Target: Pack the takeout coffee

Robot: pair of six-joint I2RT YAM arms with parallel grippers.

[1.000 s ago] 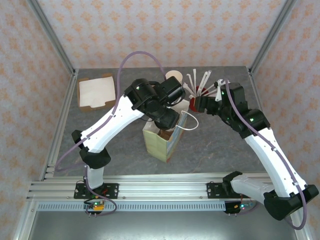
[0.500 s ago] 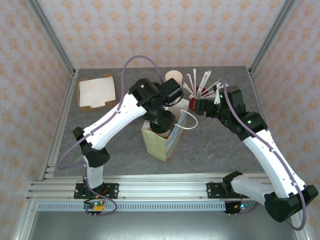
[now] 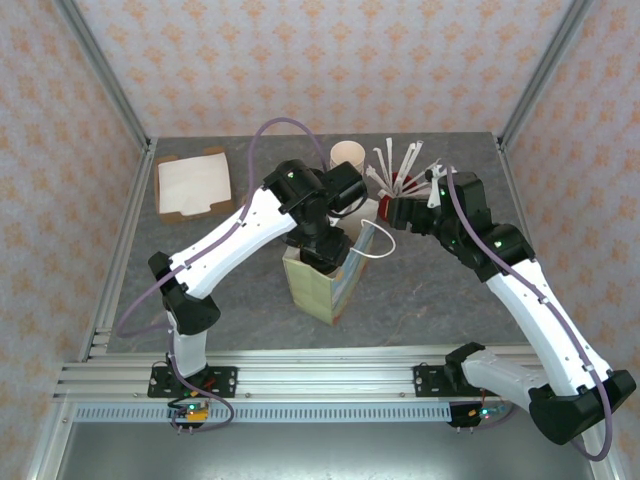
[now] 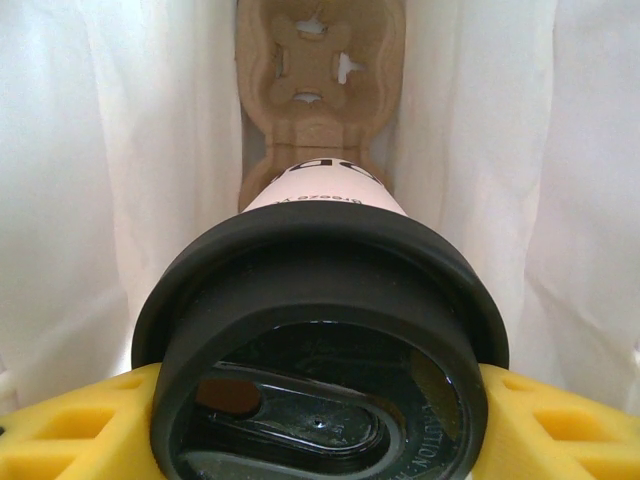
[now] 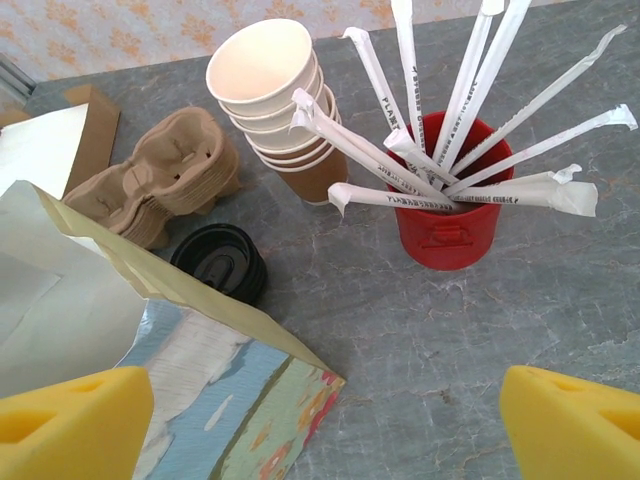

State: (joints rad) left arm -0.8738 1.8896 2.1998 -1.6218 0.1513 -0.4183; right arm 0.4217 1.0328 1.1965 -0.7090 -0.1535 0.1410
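Wrist [image 3: 322, 243] bent downward, left gripper [image 4: 320, 430] clamping takeout coffee [image 4: 318, 270].

The top camera looks down from behind the arms. Both wrist cameras sit close, sharing the tall printed paper bag [image 3: 318, 290].

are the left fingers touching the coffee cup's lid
Touching. The left wrist view shows both yellow fingers pressed against the sides of the black lid with no gap.
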